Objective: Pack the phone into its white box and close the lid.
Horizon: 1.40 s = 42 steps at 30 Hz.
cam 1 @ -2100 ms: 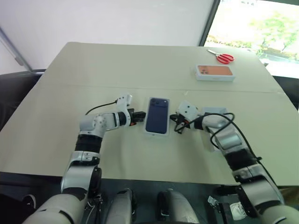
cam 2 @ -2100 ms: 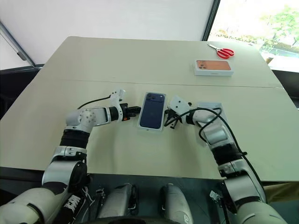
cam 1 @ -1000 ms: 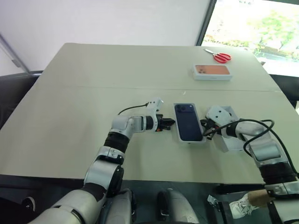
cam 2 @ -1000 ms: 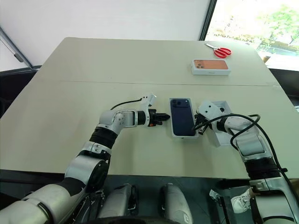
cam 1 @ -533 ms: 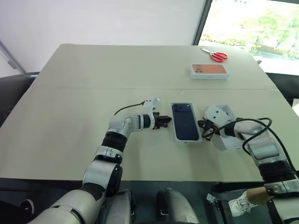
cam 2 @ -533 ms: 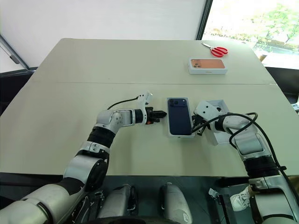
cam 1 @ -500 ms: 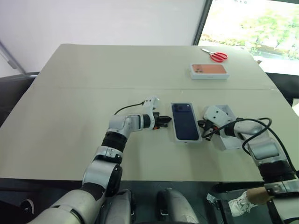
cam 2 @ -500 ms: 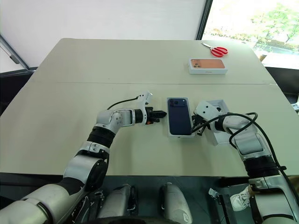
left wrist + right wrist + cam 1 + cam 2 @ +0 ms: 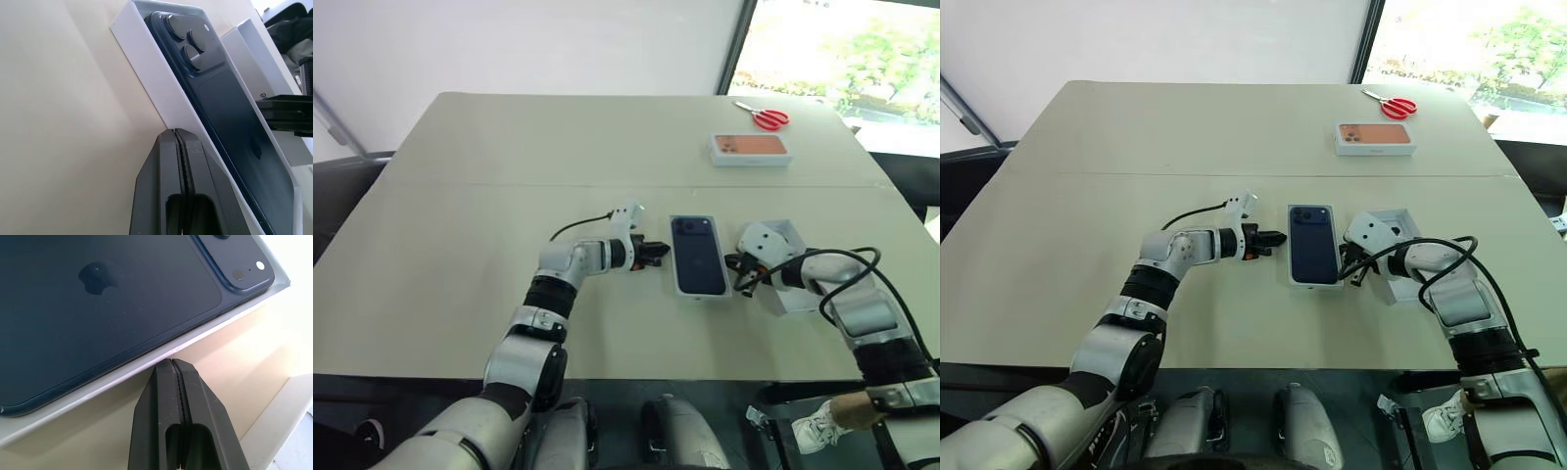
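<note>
The phone (image 9: 698, 255) lies back-up inside the white box (image 9: 146, 63) at mid-table (image 9: 460, 245), flanked by the left gripper (image 9: 658, 253) and right gripper (image 9: 735, 275), each with fingers pressed together, empty; the lid (image 9: 790, 294) rests just right.

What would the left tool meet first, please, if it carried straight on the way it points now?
Most likely the near side wall of the white box holding the phone; the shut left tool points at it from close by.
</note>
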Tool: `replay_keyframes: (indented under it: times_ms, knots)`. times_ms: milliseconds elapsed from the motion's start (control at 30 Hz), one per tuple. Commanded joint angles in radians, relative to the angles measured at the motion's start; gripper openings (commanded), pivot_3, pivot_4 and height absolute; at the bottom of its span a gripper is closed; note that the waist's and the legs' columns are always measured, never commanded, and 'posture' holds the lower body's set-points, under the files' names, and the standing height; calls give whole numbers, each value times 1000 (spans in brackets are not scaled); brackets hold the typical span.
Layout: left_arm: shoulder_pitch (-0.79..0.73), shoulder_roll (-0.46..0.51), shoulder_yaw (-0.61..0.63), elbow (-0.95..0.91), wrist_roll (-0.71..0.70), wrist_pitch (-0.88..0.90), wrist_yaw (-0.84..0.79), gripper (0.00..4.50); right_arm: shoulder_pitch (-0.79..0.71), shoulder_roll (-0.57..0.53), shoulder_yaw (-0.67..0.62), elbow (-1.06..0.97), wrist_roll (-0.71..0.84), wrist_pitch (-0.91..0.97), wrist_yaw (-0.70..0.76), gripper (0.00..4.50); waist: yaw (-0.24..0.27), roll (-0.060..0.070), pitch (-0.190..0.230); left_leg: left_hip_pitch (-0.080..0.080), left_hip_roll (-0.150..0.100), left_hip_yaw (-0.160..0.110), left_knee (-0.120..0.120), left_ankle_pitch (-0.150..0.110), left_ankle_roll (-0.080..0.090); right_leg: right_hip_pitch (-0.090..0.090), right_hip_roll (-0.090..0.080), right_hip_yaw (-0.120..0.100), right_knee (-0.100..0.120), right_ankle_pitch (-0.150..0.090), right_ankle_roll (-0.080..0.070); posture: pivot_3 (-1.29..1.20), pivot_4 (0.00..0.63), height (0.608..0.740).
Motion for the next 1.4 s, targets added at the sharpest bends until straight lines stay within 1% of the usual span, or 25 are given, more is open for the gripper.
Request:
replay_keyframes:
  times_ms: [33, 133, 200, 300, 433, 500, 533, 567, 600, 633, 700, 800, 833, 900, 967, 1067, 1167, 1200, 1233, 1300, 1333, 1400]
  knots:
    - [-9, 11, -7, -26, 14, -38, -5, 45, -1, -4, 33, 9, -10, -27, 16, 0, 0, 0, 0, 0, 0, 0, 0, 0, 0, 0, 0, 0, 0, 0, 0, 0, 150, 740]
    - [-5, 42, 8, -53, 11, -67, -22, 45, -26, -15, 19, 36, -24, -58, 1, 0, -2, 0, 0, 0, 0, 0, 0, 0, 0, 0, 0, 0, 0, 0, 0, 0, 150, 740]
    - [-3, 75, 13, -82, 7, -62, -33, 45, -31, -32, 9, 29, -11, -59, 26, 0, -1, 0, 0, 0, 0, 0, 0, 0, 0, 0, 0, 0, 0, 0, 0, 0, 150, 740]
    - [21, 152, 42, -197, -41, -17, -81, 45, -62, -50, -26, 7, 25, -31, 47, 0, -1, 0, 0, 0, 0, 0, 0, 0, 0, 0, 0, 0, 0, 0, 0, 0, 150, 740]
    - [80, 268, 25, -316, -40, -28, -144, 45, -89, -81, -36, 8, 32, -16, 60, 0, 3, 1, 0, 0, 0, 0, 0, 1, -1, 0, 0, 0, 0, 0, 0, 0, 150, 740]
    - [103, 317, 32, -365, -55, -17, -178, 45, -107, -83, -51, 0, 63, 49, 71, 0, 5, 1, 0, 0, 0, 0, 0, 1, -1, 0, -1, 0, 0, 0, 0, 0, 150, 740]
    - [110, 340, 43, -384, -76, 4, -199, 559, -120, -80, -64, -8, 101, 123, 88, 249, 6, 1, 0, 0, 0, 0, 0, 1, -1, 0, -1, 0, 0, 0, 0, 0, 150, 740]
    - [117, 361, 53, -405, -96, 20, -216, 842, -128, -80, -72, -19, 127, 181, 98, 549, 6, 1, 0, 0, 0, 0, 0, 1, -1, 0, -1, 0, 0, 0, 0, 0, 150, 740]
    - [127, 381, 57, -427, -105, 17, -230, 1338, -132, -84, -71, -28, 133, 206, 100, 891, 6, 1, 0, 0, 0, 0, 0, 1, -1, 0, -1, 0, 0, 0, 0, 0, 150, 740]
    - [141, 403, 59, -452, -106, -1, -244, 1808, -134, -91, -67, -40, 134, 229, 101, 1371, 6, 1, 0, 0, 0, 0, 0, 0, -1, 0, -1, 0, 0, 0, 0, 0, 150, 740]
    - [182, 456, 49, -490, -77, -100, -289, 2773, -149, -104, -61, -56, 133, 302, 87, 2402, 5, 1, 1, 0, 0, 0, 0, 0, -1, 0, -1, 0, 0, 0, -1, 0, 150, 740]
    - [213, 513, 60, -491, -92, -162, -364, 4305, -191, -93, -68, -82, 154, 447, 50, 3981, 1, 1, 1, 0, 0, 0, 0, 0, -1, 0, -2, 0, 0, 0, -1, 0, 150, 740]
    - [219, 530, 63, -505, -100, -171, -384, 4500, -210, -100, -63, -88, 161, 505, 49, 4476, 2, 2, 1, 0, 1, 0, 0, 0, -1, -1, -2, 0, 0, 0, -2, 0, 150, 740]
    - [224, 547, 64, -522, -102, -195, -400, 4500, -233, -113, -54, -94, 166, 574, 45, 4476, 3, 2, 1, 0, 1, 0, 0, 0, -1, -1, -2, 0, 0, 0, -2, 0, 150, 740]
    - [224, 553, 83, -539, -136, -168, -410, 4500, -253, -120, -56, -92, 171, 661, 21, 4476, 7, 2, 1, -1, 0, 0, -1, 0, 0, -2, -3, 0, 0, 0, -3, 0, 150, 740]
    - [247, 554, 92, -579, -133, -232, -411, 4500, -244, -153, -39, -133, 176, 736, 13, 4476, 9, 2, 1, -2, 0, 0, -1, 0, 0, -2, -5, 0, -1, -1, -5, 0, 150, 740]
    - [325, 573, 85, -630, -68, -413, -425, 4500, -226, -160, -79, -214, 229, 967, -28, 4476, 2, 3, 1, -2, 0, 0, -2, -1, 1, -3, -5, 0, -2, -1, -5, 0, 150, 740]
    - [350, 579, 80, -642, -47, -468, -428, 4500, -204, -175, -72, -250, 240, 1005, -33, 4476, 1, 3, 1, -2, 0, 0, -2, -1, 1, -3, -5, 0, -2, -1, -5, 0, 150, 740]
    - [372, 585, 75, -650, -35, -504, -436, 4500, -188, -181, -70, -275, 240, 1022, -51, 4476, 1, 3, 1, -2, 0, 0, -3, -1, 1, -3, -5, 0, -2, -1, -4, 0, 150, 740]
    - [406, 588, 81, -668, -90, -491, -483, 4500, -173, -182, -71, -298, 250, 1062, -80, 4476, 2, 4, 2, -2, 1, 0, -3, -1, 0, -4, -5, 0, -1, -2, -6, 0, 150, 740]
    - [433, 597, 80, -687, -95, -512, -505, 4500, -173, -175, -69, -307, 246, 1075, -106, 4476, 1, 6, 2, -2, 1, 0, -3, -1, 0, -4, -5, 0, -1, -2, -6, 0, 150, 740]
    - [480, 605, 82, -718, -126, -527, -559, 4500, -164, -179, -40, -330, 240, 1062, -134, 4476, -2, 6, 2, -2, 1, 0, -2, -1, 0, -4, -5, 0, -1, -2, -8, 0, 150, 740]
